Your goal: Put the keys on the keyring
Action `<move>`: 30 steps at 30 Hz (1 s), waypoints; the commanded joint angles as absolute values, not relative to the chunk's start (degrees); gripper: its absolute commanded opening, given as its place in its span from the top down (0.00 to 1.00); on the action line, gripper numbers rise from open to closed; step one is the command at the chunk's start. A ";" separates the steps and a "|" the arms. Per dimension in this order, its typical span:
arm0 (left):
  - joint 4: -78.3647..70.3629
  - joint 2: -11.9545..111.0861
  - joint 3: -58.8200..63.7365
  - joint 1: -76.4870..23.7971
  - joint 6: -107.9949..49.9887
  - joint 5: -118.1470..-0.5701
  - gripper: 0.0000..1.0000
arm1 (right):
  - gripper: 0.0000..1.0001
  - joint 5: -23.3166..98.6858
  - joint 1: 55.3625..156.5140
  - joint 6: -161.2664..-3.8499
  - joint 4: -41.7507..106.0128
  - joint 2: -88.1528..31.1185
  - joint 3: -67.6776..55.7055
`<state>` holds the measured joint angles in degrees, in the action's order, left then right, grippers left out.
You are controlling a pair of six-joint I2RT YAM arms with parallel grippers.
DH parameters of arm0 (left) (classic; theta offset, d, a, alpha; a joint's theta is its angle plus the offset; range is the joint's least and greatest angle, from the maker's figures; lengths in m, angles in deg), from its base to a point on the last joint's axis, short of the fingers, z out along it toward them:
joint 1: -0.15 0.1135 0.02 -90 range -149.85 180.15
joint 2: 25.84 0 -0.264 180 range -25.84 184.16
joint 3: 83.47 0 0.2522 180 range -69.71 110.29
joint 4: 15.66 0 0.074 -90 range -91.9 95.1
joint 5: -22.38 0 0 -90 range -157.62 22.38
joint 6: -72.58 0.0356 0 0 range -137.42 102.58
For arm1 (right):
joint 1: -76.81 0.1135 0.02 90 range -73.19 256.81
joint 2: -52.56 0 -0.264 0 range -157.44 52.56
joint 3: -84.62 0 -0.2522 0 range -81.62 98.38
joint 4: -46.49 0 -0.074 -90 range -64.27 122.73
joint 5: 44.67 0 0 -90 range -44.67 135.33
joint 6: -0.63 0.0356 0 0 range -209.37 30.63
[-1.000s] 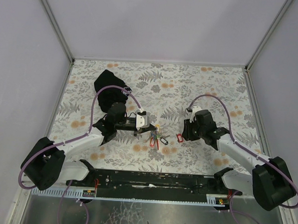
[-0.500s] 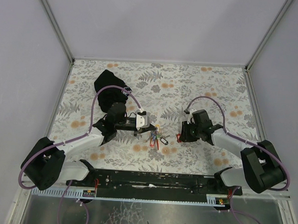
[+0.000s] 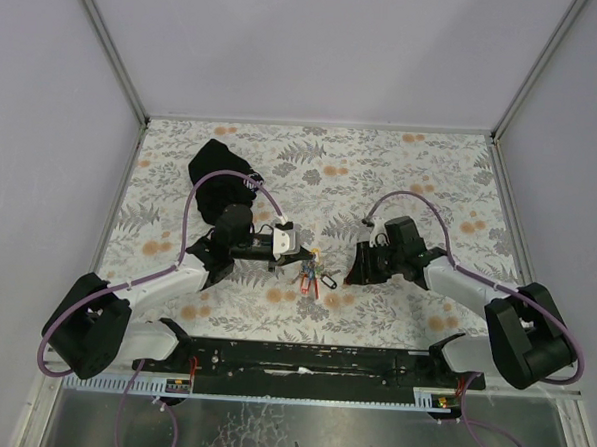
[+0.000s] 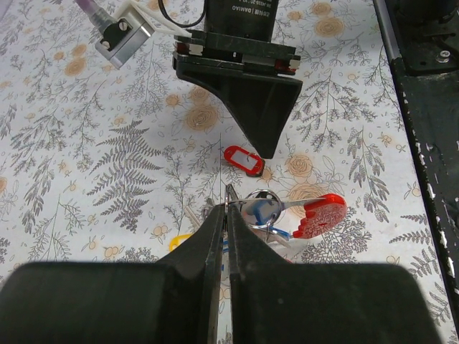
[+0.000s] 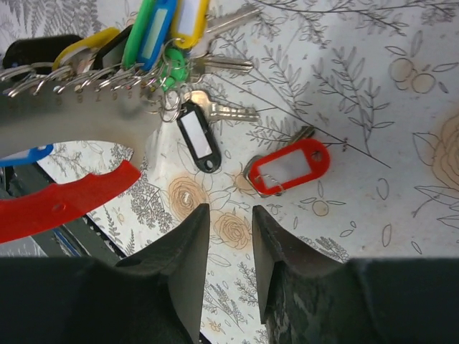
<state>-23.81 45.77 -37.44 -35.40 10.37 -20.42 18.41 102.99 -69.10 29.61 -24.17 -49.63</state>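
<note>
My left gripper is shut on the metal keyring; its jaws are pressed together. The ring carries several keys with green, blue, yellow and black tags and a red plastic fob. The bunch hangs in the air between the arms. One loose key with a red tag lies flat, also in the left wrist view. A black-tagged key lies beside it. My right gripper is open and empty, just above the cloth. The red tag is just beyond its right fingertip.
A big black cloth pouch lies at the back left, behind the left arm. The table has a floral cloth. A black rail runs along the near edge. White walls enclose the sides and back.
My right gripper has moved left, closing in on the loose red-tagged key, which it now covers in the top view. The left arm and keyring have not moved.
</note>
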 commanded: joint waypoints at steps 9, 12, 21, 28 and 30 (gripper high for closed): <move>-27.21 45.26 -37.41 -35.00 10.42 -22.08 1.00 | 0.61 29.04 108.89 -81.48 20.24 -21.66 -41.67; -27.18 45.33 -37.54 -35.02 10.39 -22.13 1.00 | 0.61 28.71 108.94 -83.49 19.54 -24.79 -40.10; -26.98 45.33 -37.47 -34.96 10.52 -22.13 1.00 | 0.61 27.97 108.95 -90.98 17.44 -29.82 -36.67; -26.97 45.45 -37.45 -35.01 10.51 -22.05 1.00 | 0.61 26.24 108.94 -92.75 16.28 -33.46 -34.97; -26.87 45.37 -37.39 -35.00 10.53 -21.99 1.00 | 0.62 25.50 108.94 -93.05 15.83 -34.32 -34.49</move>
<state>-23.83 45.77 -37.44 -35.40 10.39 -21.64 27.22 108.65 -90.89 17.61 -33.06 -37.26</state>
